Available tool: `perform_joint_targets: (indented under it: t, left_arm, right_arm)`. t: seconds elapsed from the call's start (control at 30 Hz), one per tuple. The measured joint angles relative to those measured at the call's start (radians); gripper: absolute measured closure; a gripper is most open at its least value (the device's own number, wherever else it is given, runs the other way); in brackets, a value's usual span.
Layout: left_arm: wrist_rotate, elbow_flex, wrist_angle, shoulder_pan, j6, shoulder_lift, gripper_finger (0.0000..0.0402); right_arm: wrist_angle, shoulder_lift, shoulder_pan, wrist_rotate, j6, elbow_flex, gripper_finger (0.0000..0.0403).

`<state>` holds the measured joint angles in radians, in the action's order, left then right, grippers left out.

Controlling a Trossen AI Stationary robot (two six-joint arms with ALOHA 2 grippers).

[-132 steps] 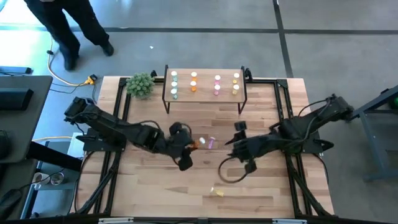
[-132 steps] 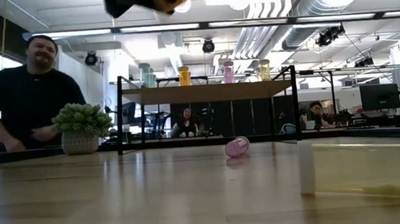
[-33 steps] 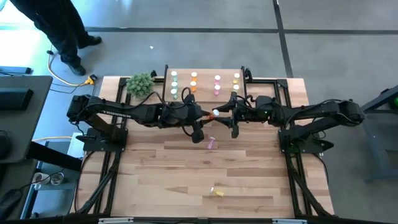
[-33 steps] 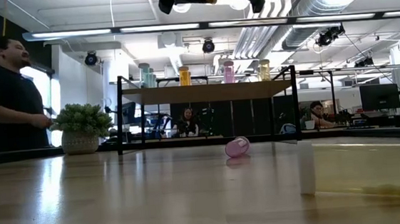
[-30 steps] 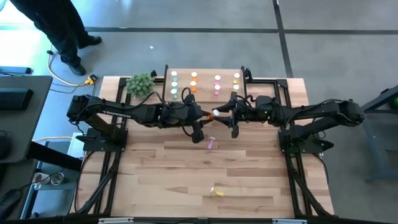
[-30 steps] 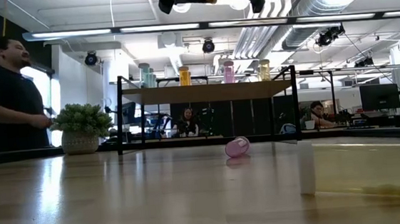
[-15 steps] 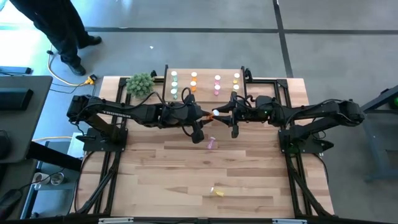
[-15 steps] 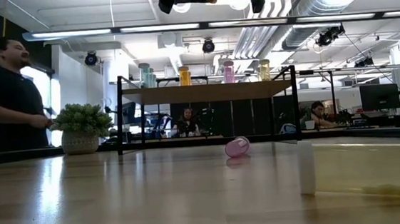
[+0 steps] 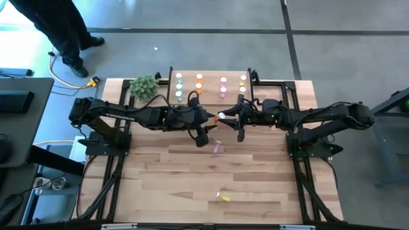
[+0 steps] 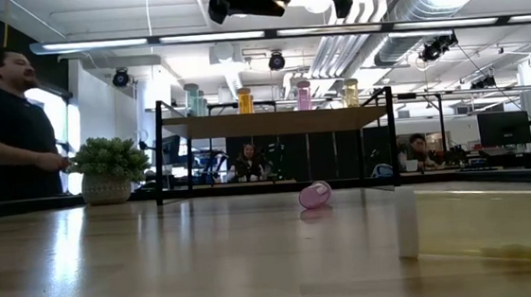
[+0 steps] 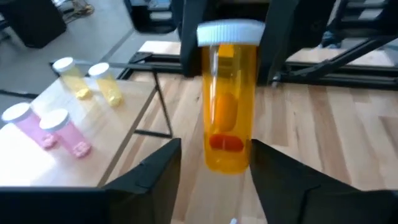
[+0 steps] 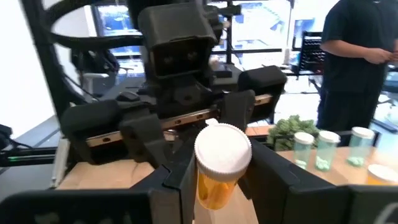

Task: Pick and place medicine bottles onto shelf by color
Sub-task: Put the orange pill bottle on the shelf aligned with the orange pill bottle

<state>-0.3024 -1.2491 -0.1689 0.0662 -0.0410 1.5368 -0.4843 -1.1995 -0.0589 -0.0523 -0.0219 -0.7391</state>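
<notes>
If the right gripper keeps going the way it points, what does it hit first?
Likely the left gripper, facing it just beyond the orange bottle that the right gripper now holds. Depth between them is unclear.

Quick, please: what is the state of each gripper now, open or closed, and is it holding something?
Left gripper: open, fingers apart on either side of the orange bottle.
Right gripper: closed on the orange bottle, near its white cap.

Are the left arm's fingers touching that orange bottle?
Apart. The left wrist view shows the fingers spread on either side of the orange bottle, with a bare gap showing only on the left.
</notes>
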Motion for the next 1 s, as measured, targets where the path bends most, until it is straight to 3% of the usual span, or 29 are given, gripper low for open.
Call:
perform_joint_targets:
  t: [0.17,0.43,0.77,1.0]
  left_arm:
    - [-0.029,0.000,-0.065,0.000,-0.035,-0.006,0.0194]
    - [-0.027,0.000,-0.215,0.002,-0.087,-0.069,0.0194]
    - [0.001,0.001,-0.417,0.007,-0.086,-0.168,0.0194]
    - [0.017,0.137,-0.348,0.008,-0.159,-0.217,0.0194]
  right_arm:
    - [0.027,0.000,-0.007,0.060,0.001,0.000,0.0299]
    - [0.051,0.000,-0.060,0.064,-0.023,-0.005,0.0299]
    - [0.233,-0.013,-0.134,0.070,0.047,-0.149,0.0299]
    - [0.380,-0.145,-0.195,0.048,0.101,-0.305,0.0300]
